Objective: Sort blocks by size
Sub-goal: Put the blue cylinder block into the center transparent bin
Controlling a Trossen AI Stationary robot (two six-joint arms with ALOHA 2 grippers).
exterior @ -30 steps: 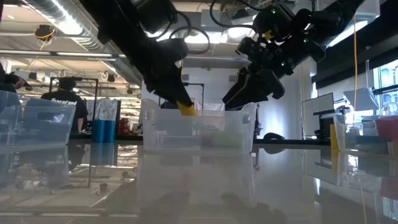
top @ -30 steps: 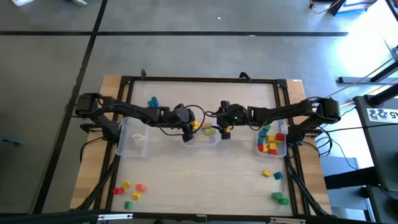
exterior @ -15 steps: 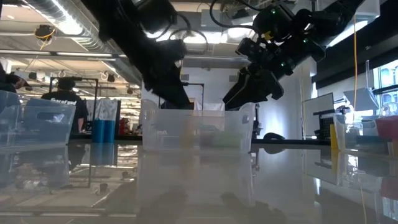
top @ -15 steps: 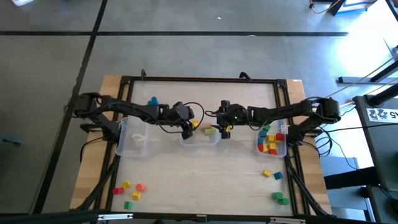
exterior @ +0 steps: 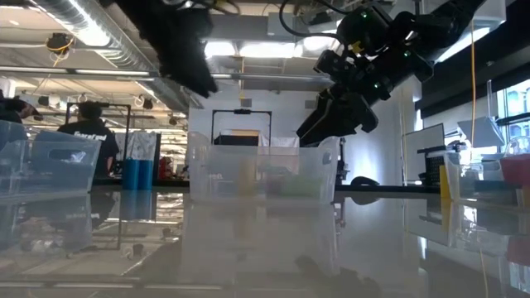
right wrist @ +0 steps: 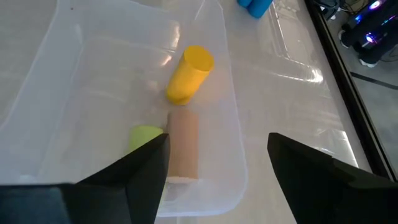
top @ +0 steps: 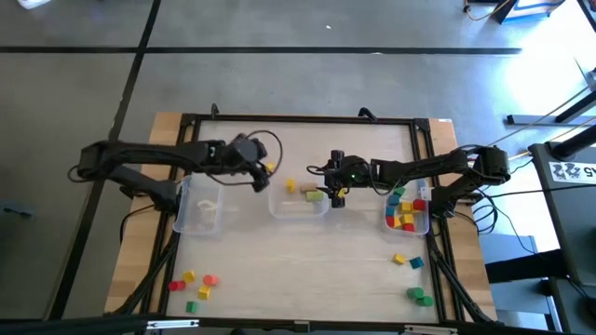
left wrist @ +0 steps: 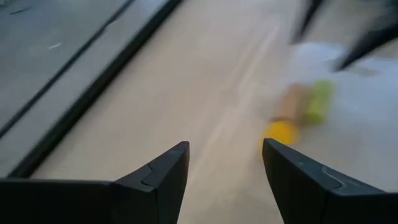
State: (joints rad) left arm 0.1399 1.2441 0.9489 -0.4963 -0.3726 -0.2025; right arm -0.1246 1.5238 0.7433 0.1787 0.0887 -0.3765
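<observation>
The clear middle bin (top: 300,208) holds three blocks lying on its floor: a yellow cylinder (right wrist: 189,73), a tan cylinder (right wrist: 182,146) and a green piece (right wrist: 146,137). My left gripper (top: 264,181) stands open and empty, raised above the table just left of that bin; its wrist view shows the yellow block (left wrist: 280,132) ahead of its fingers (left wrist: 165,171). My right gripper (top: 335,197) hangs open and empty over the bin's right end (right wrist: 239,180).
A clear bin (top: 407,214) at the right holds several coloured blocks, and a clear bin (top: 200,207) stands at the left. Loose blocks lie near the front left (top: 191,284) and front right (top: 410,279). Blue blocks (right wrist: 255,5) lie beyond the middle bin. A person (exterior: 87,132) stands in the room behind.
My left gripper held the yellow block over the middle bin's left end, opened and let it go. The block now lies in the bin. The gripper then rose and drew back toward the table's left edge.
</observation>
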